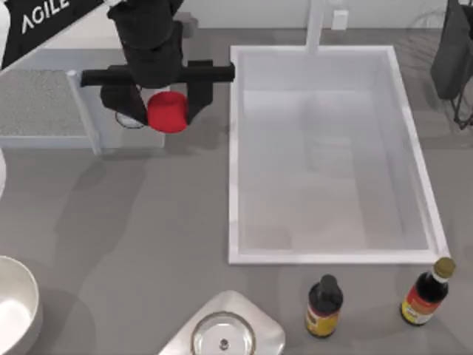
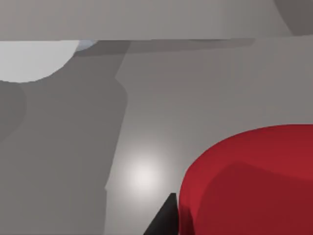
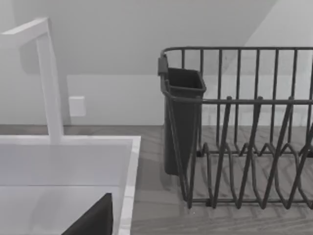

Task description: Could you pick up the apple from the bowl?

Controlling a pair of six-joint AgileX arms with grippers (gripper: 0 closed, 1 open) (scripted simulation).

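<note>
Top view showed the left gripper (image 1: 167, 104) pointing down, raised left of the sink (image 1: 235, 155), clenched on the apple (image 1: 168, 112)

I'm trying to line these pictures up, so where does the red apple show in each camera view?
Top view: the apple sits upper left, held in the left gripper, just left of the sink.
Left wrist view: the apple is large in the lower right corner.
Right wrist view: not in it.
Shared landmark: the sink, seen in the top and right wrist views.
</note>
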